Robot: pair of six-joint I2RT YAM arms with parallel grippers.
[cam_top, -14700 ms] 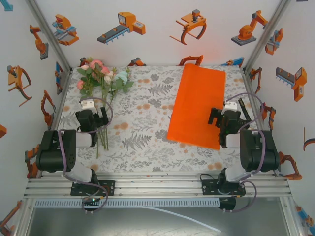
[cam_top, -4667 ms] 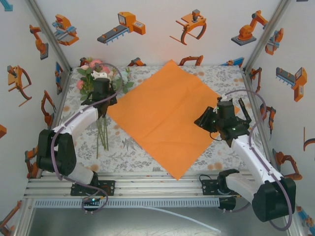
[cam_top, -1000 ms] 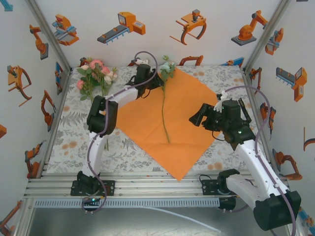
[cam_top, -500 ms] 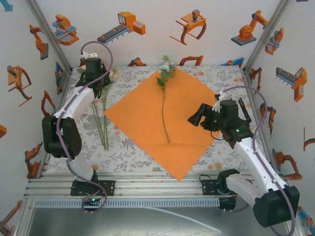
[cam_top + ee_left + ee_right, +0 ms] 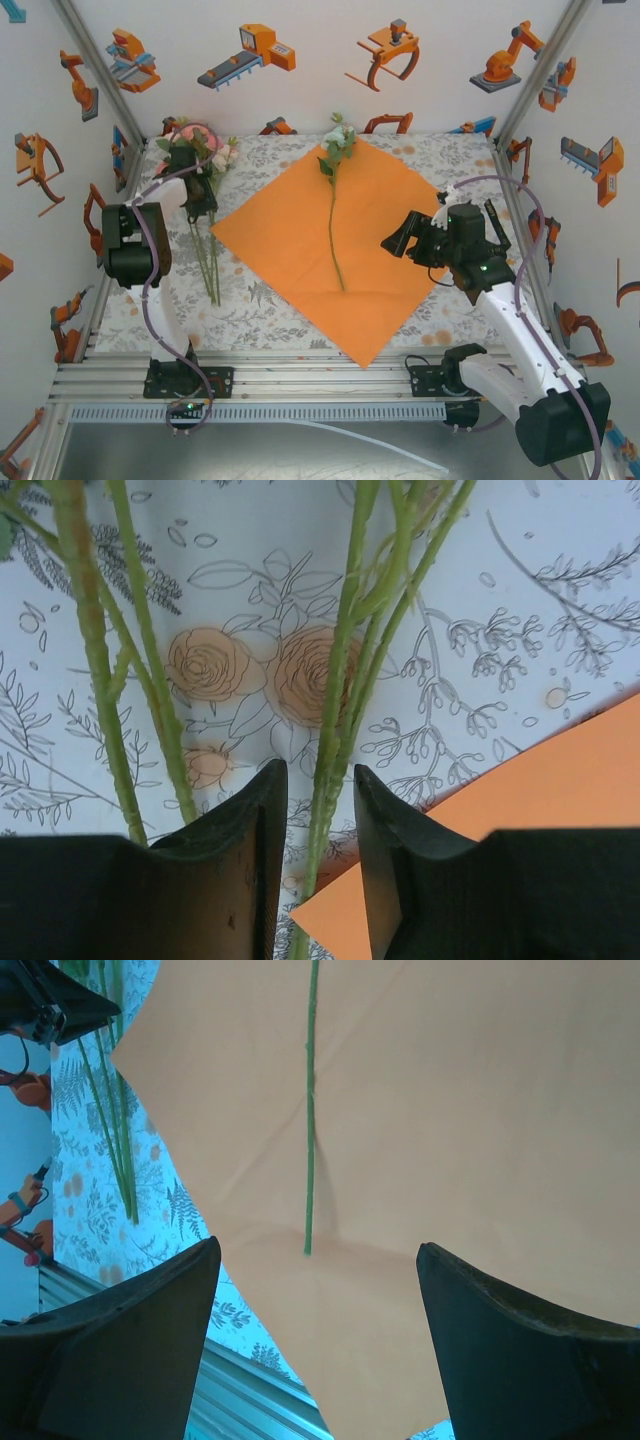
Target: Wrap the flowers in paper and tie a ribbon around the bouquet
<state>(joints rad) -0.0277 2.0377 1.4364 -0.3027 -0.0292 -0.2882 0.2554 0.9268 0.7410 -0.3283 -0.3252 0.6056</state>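
With one flower (image 5: 333, 200) now on the paper (image 5: 290, 250), the left pincer (image 5: 320, 775) is back, closing around more stems (image 5: 340, 680); the right pincer (image 5: 318, 1250) hangs spread wide.

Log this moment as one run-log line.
left gripper: jaws straddling stems | right gripper: open above paper | single flower: lying on paper

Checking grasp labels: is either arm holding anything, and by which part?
Nothing held. The left gripper straddles stems of the flowers, gaps either side; the right gripper is open above the paper.
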